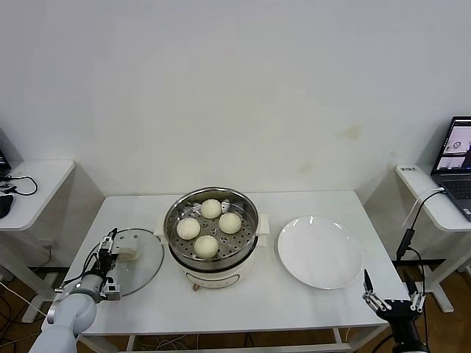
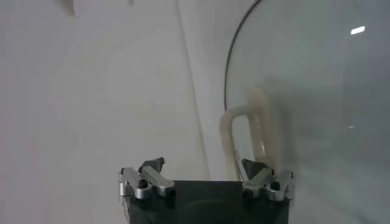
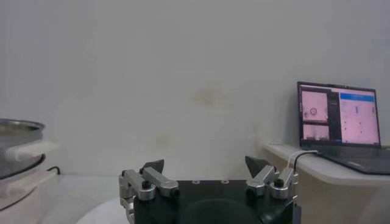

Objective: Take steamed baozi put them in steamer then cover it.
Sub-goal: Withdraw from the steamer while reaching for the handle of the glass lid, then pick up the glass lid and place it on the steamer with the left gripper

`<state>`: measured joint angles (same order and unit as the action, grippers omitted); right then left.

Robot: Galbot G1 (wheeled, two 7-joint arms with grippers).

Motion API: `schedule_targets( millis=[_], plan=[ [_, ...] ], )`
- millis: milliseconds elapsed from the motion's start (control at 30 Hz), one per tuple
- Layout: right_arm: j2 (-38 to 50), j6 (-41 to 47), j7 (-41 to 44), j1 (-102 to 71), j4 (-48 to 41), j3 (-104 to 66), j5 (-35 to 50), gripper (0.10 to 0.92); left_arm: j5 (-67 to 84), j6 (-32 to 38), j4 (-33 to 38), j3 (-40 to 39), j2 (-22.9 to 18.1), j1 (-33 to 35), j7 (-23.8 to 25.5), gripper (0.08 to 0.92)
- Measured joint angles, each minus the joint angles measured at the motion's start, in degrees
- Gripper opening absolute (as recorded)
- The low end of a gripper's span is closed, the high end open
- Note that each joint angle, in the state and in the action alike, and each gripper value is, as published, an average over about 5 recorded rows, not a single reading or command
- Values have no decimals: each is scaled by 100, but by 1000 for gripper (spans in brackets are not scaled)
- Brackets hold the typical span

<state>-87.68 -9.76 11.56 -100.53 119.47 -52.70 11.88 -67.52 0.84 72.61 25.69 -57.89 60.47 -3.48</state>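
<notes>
the steamer [image 1: 212,235] stands at the middle of the white table [image 1: 243,301], uncovered, with all four steamed baozi [image 1: 210,227] sitting on its perforated tray. its cream base is partly hidden below the steel rim, and a handle pokes out on its right side. in the right wrist view only a sliver of the steamer [image 3: 18,149] shows, cut off at the edge of the picture.

the glass lid [image 1: 136,261] lies flat on the table to the left of the steamer, cream handle up. the left gripper [image 1: 110,263] is over the lid's near-left part with its fingers spread wide and nothing between them; in the left wrist view the left gripper [image 2: 206,173] sits close to the lid handle [image 2: 244,137], which stands up in front of the glass.

the white plate [image 1: 320,251] lies bare to the right of the steamer. the right gripper [image 1: 392,294] waits at the table's near-right corner, jaws wide apart and empty, its arm cut off at the bottom. a laptop [image 1: 456,165] on a side desk at far right is half out of view.
</notes>
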Motion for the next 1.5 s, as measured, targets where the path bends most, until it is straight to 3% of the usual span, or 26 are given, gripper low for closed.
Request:
schedule_targets(
  millis=[333, 1067, 1500],
  plan=[
    [7, -14, 5, -14, -10, 13, -5, 823, 269, 77, -275, -68, -38, -195, -24, 797],
    [57, 3, 32, 65, -105, 115, 15, 823, 586, 314, -663, -80, -81, -350, 129, 185],
    [47, -7, 38, 97, -148, 127, 14, 823, 690, 238, -365, 123, -212, -35, -108, 158]
  ],
)
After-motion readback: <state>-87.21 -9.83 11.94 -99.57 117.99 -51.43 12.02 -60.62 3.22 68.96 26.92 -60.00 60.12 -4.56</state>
